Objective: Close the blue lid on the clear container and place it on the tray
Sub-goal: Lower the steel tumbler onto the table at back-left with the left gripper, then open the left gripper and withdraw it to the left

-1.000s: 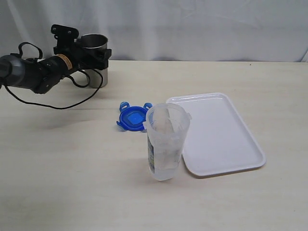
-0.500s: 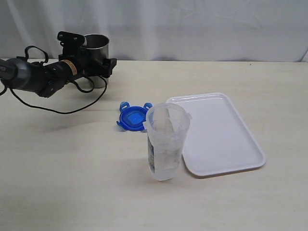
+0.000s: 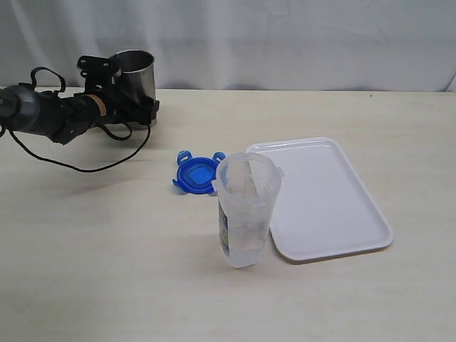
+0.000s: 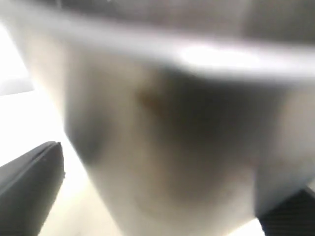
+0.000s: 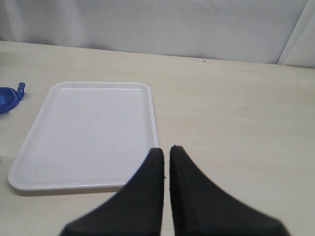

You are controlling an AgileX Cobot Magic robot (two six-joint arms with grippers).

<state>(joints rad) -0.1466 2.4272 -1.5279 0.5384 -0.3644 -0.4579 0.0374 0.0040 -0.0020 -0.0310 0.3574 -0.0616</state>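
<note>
The clear container [image 3: 246,206] stands upright and uncovered in the middle of the table, touching the tray's near left edge. Flat on the table just behind it lies the blue lid [image 3: 197,173], whose edge also shows in the right wrist view [image 5: 7,98]. To their right sits the white tray [image 3: 320,199], bare [image 5: 88,128]. My left gripper [image 3: 142,107] is at the back left, open, its fingers [image 4: 29,187] wide on either side of a steel cup [image 3: 135,71]. My right gripper [image 5: 167,150] is shut on nothing, over the table beside the tray; the exterior view does not show it.
The steel cup [image 4: 162,123] fills the blurred left wrist view. A black cable [image 3: 85,167] trails from the left arm across the table. A white curtain [image 3: 285,35] closes off the back.
The left gripper has slid down the steel cup's side and drawn slightly left, its jaws standing wider. Container, lid and tray have not moved.
</note>
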